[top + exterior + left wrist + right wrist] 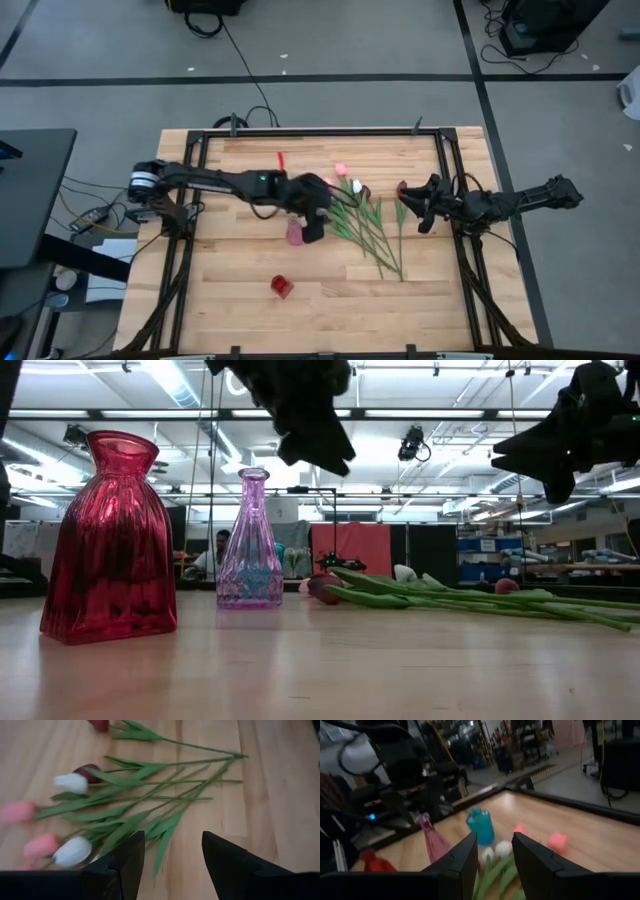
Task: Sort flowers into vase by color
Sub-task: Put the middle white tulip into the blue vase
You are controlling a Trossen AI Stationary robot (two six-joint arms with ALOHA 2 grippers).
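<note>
Left gripper (pixel 318 222) raised above the table (pixel 430 300) at its middle, dark tapered fingers (pixel 125 860) spread apart, nothing between them, hanging just over the head end of the flowers (pixel 365 225). Right gripper (pixel 412 207) also off the surface, at the far side of the bunch, blunt black fingers (pixel 460 865) parted around empty air. Between the two, artificial tulips lying flat in a loose fan on the pale planked wood: long thin green stems and narrow pointed leaves, stems converging toward the near right, small smooth oval heads in pink, white and dark maroon clustered at the other end. Just beside the left gripper, a slim pink-violet ribbed glass vase (pixel 250 540) with a narrow neck, upright. Nearer the table's front edge, a wide red ribbed glass vase (pixel 112 540) with a flared mouth. Farther back, a squat blue vase (pixel 480 826), seen clearly only from the right wrist.
</note>
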